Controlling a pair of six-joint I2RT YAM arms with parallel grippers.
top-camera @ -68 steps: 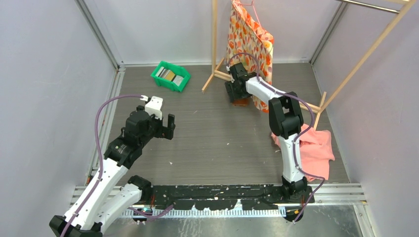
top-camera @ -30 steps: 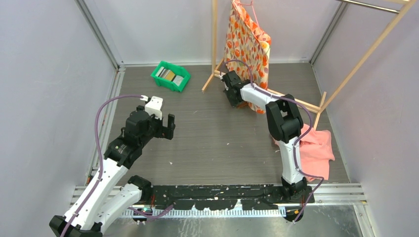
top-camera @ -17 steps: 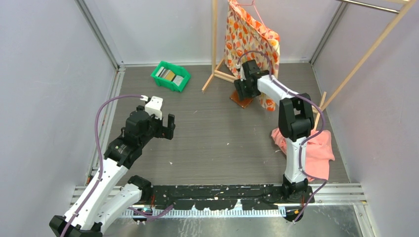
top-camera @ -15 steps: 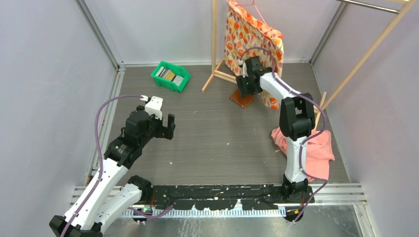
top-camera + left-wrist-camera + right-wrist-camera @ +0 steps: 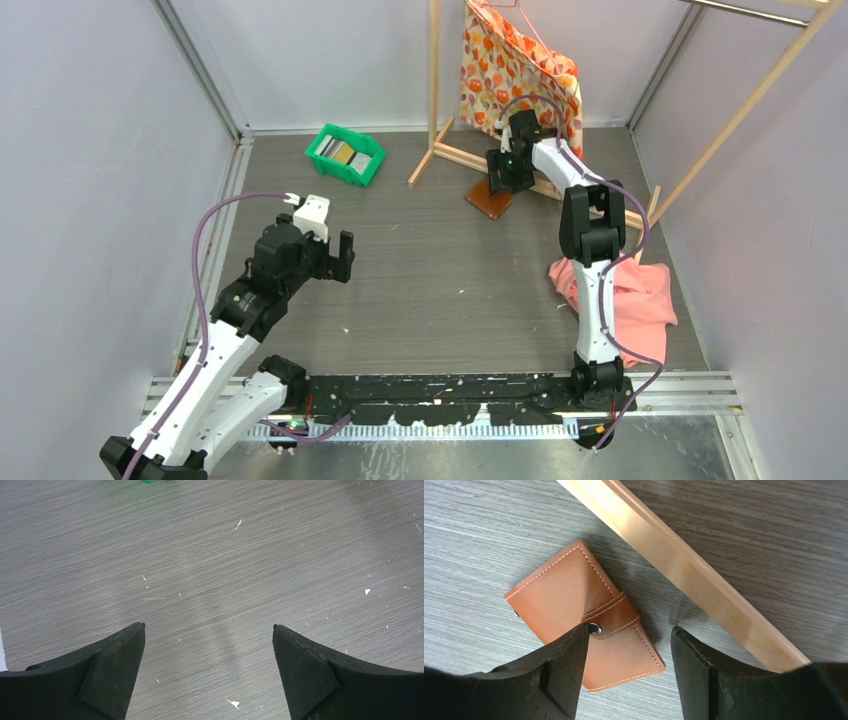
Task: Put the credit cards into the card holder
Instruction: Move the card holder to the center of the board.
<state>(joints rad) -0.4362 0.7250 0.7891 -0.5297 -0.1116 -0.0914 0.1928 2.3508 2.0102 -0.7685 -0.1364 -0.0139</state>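
Hovering over a bare stretch of the bench [image 5: 440,290], the left tool [image 5: 209,626] has its jaws spread wide and holds nothing; it probably waits here so it is free to pick up cards once the holder is ready. Farther back stands the green bin [image 5: 335,168], which holds the credit cards [image 5: 343,152] packed together; tan and dark faces show, but their number cannot be read. None of them has reached the card holder [image 5: 584,615], which lies flat on the bench right of centre, folded shut with its snap tab fastened, just beside the wooden rail [image 5: 684,575] of the clothes rack. The right tool [image 5: 629,630] is poised directly above it with its jaws parted and nothing between them, one fingertip over the snap. Judged from this, the tab must be undone before any slot is accessible. A pink cloth [image 5: 640,300] lies at the far right.
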